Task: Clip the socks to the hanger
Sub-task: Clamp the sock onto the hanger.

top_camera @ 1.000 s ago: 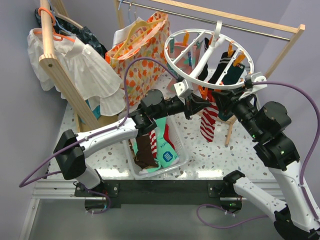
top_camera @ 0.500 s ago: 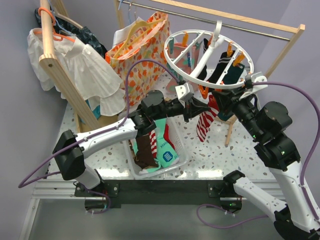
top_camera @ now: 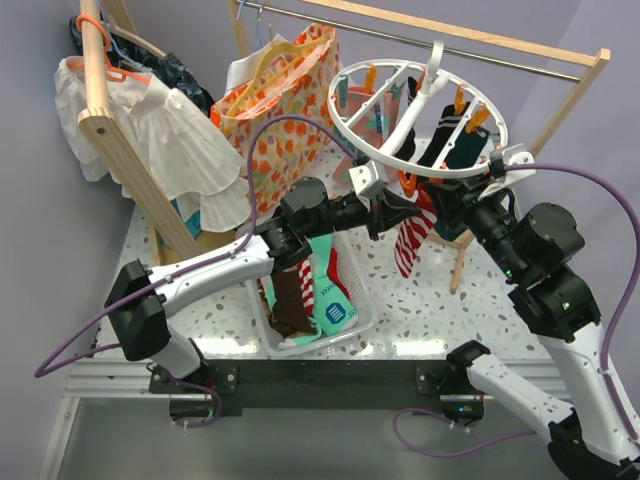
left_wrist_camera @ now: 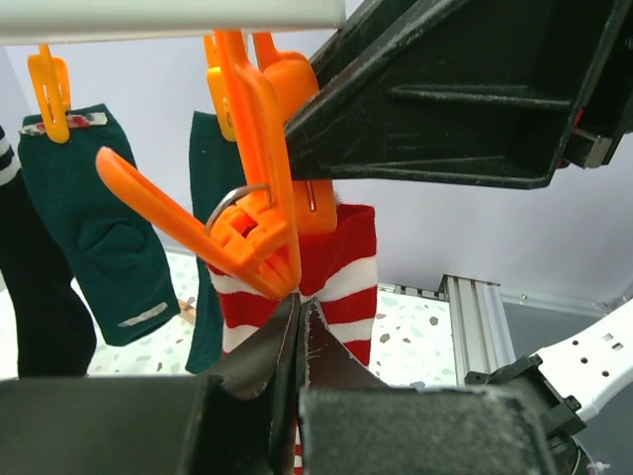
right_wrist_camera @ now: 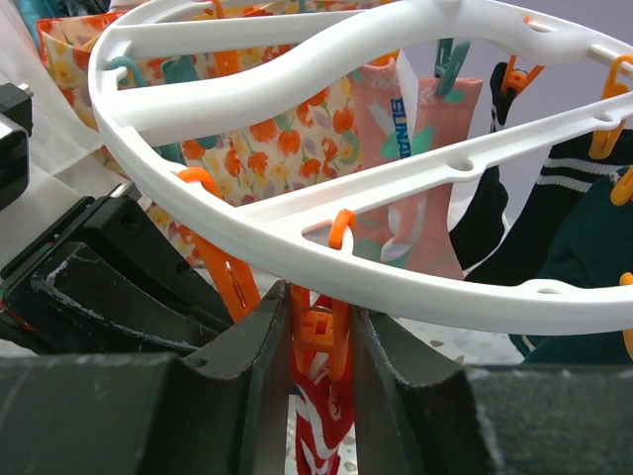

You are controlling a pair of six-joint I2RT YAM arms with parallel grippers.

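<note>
At the left wrist: left claw (left_wrist_camera: 300, 309) pinched together on the cuff of the red-and-white striped sock (left_wrist_camera: 346, 259), right beneath the orange clip (left_wrist_camera: 259, 213). At the right wrist: right claw (right_wrist_camera: 318, 332) clamped on that clip, under the round white hanger (right_wrist_camera: 247, 223). Liable to drop if let go before a firm bite on the cuff. From above: speckled surface (top_camera: 440, 310), basket (top_camera: 365, 318) of socks, wooden rail (top_camera: 560, 50), lilac walls.

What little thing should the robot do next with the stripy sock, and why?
Probably the right pincer should ease open so the orange clip snaps shut. The left pincer holds the top edge of the red-and-white sock right at the clip's mouth, and the right pincer appears to be squeezing that clip.
</note>
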